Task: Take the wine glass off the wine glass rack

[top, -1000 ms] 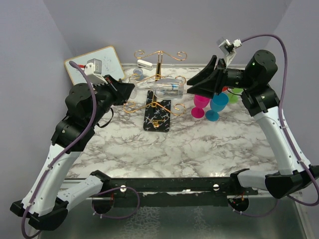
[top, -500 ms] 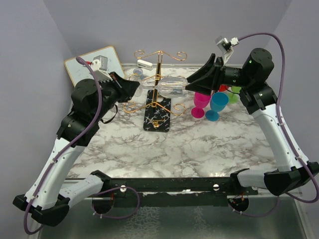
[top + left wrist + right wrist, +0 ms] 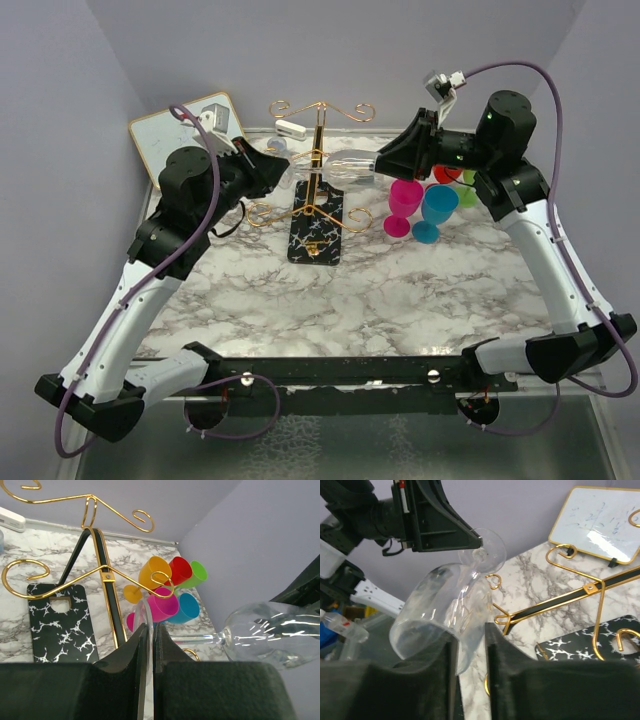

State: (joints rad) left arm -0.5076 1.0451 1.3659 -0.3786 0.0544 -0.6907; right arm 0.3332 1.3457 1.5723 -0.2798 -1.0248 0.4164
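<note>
- Left jaws are pressed almost together, pinching the thin round foot (image 3: 487, 542) of the wine glass (image 3: 345, 168) edge-on. That looks like a firm hold.
- Right jaws sit narrow on either side of the bowl (image 3: 270, 635) wall at its mouth. Whether they are biting the glass or only bracketing it, I cannot tell.
- The glass lies on its side in the air, upper middle of the overhead view. It stretches between the two arms and crosses in front of the rack's (image 3: 316, 235) gold post (image 3: 555, 602).
- The stem (image 3: 197, 639) runs just beside one curled gold arm end. Touching or clear? Too close to call.
- Step in hand, by my read: the handover from left gripper to right, with an arm at each end of the glass and the stem not yet plainly free of the wire.
- The next move calls for the right jaws to close on the bowl before the left jaws let go of the foot. Any mismatch could twist that thin stem.
- Bright cups (image 3: 420, 205) stand on the desk (image 3: 400, 300) at centre right, so a set-down wants the bare marble lower in the frame.
</note>
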